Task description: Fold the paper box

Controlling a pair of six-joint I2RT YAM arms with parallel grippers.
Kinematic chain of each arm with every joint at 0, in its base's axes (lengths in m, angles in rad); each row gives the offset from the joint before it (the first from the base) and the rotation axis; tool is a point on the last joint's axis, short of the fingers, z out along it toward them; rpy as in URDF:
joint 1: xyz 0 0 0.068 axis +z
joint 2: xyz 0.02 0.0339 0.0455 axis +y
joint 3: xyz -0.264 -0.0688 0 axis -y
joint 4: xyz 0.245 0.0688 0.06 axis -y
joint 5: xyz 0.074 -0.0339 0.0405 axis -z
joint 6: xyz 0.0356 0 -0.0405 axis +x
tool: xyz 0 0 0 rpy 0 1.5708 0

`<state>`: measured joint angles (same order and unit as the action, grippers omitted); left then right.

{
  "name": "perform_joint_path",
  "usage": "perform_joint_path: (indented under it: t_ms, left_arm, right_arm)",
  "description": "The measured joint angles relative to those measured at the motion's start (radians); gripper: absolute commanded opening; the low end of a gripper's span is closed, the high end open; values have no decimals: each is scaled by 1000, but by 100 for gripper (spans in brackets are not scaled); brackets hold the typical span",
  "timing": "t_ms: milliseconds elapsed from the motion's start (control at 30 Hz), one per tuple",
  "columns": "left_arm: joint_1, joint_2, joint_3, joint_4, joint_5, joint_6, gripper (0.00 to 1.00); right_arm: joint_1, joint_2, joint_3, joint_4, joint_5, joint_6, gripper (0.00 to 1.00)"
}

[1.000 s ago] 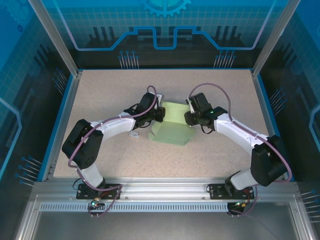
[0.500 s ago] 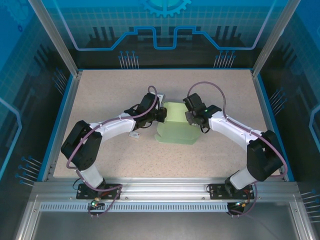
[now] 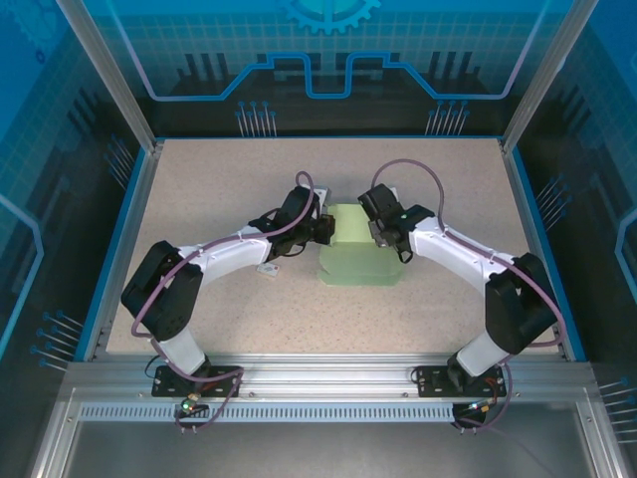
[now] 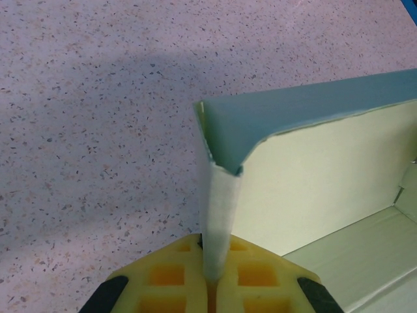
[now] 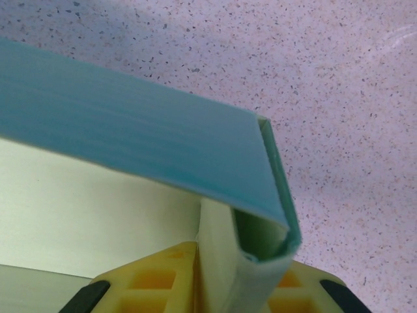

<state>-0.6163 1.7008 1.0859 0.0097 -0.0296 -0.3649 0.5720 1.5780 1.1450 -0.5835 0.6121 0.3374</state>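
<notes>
The paper box (image 3: 356, 251) is pale mint-green card and lies in the middle of the table, partly folded with its side walls raised. My left gripper (image 3: 324, 229) is at its left end. In the left wrist view the yellow fingers (image 4: 163, 277) are shut on the thin upright corner edge of the box (image 4: 313, 176). My right gripper (image 3: 376, 231) is at the right end. In the right wrist view its gripper (image 5: 241, 277) is shut on a doubled-over wall of the box (image 5: 130, 124), with the folded card filling the gap between the jaws.
A tiny white tag-like object (image 3: 266, 268) lies on the speckled tabletop (image 3: 199, 189) just left of the box, under the left forearm. Blue rails edge the table, with metal frame posts at the back corners.
The right gripper has closed on the wall at the box's right end. The box has shifted right and squared up. The left gripper kept its hold.
</notes>
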Motion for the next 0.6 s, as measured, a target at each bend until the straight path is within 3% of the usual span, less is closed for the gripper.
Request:
perform_joint_path:
  t_ms: [200,600]
  left_arm:
    - [0,0,5,-6,0,-2,6]
    - [0,0,5,-14,-19,2,6]
  right_arm:
    - [5,16,6,-4,20,-2,22]
    - [-1,-48,7,-14,-80,-14,44]
